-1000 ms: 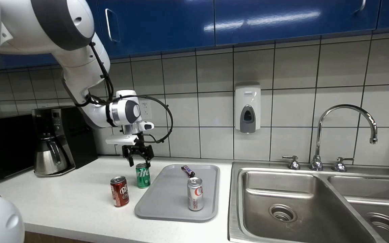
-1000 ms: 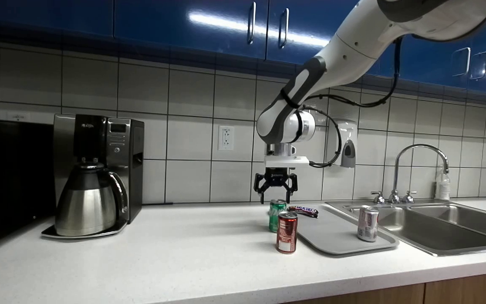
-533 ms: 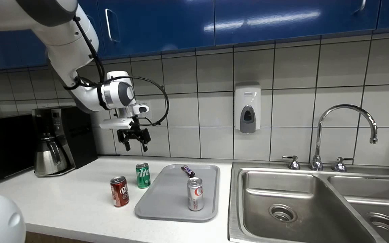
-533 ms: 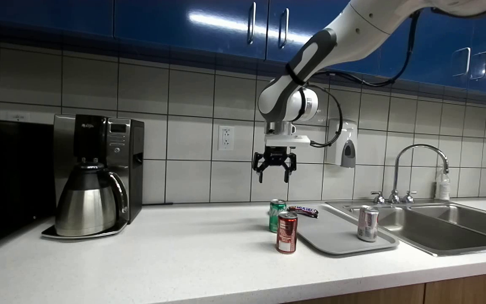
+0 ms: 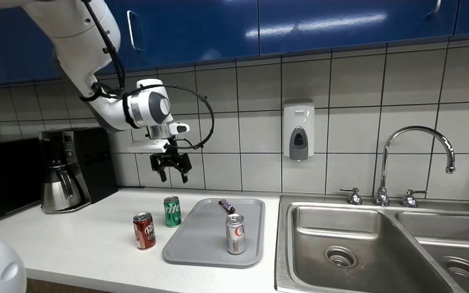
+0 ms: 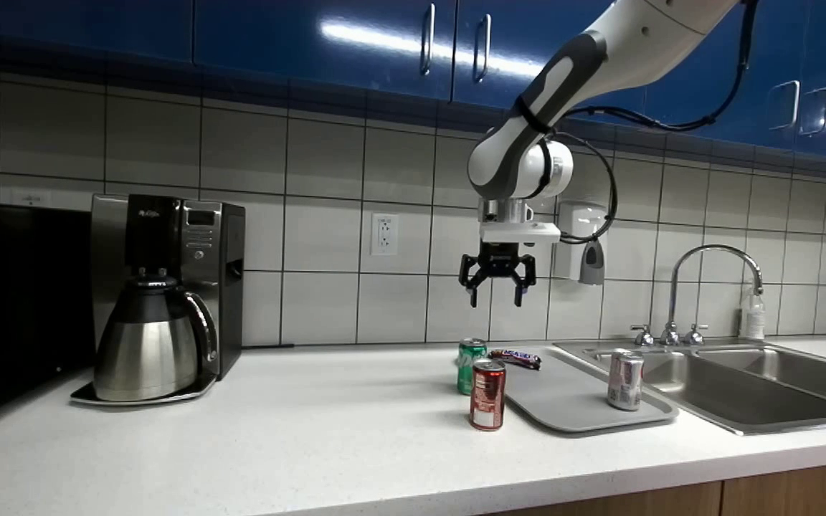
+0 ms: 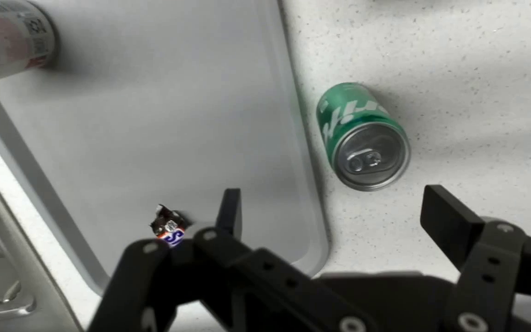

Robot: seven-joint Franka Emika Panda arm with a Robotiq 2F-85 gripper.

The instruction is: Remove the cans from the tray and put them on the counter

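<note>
My claw (image 6: 495, 299) hangs spread wide; the red can (image 5: 144, 230) and green can (image 5: 172, 212) stand on the tabletop (image 5: 92, 244), the silver can (image 5: 235, 235) on the tray (image 5: 202, 238).

Moderate indoor light. Both exterior views: long white glare streaks on the blue cabinets (image 5: 193, 32); tiled wall (image 6: 323, 229) dim right under them, brighter lower down. Counter (image 6: 277, 437) pale, well lit. Dark appliance (image 6: 19, 301) at frame left loses nearly all detail in an exterior view. Highlights on the steel sink (image 5: 284, 252). Wrist view: soft shadows beside the green can (image 7: 357, 133) and silver can (image 7: 7, 41); gripper (image 7: 332, 207) mostly black, low detail.
</note>
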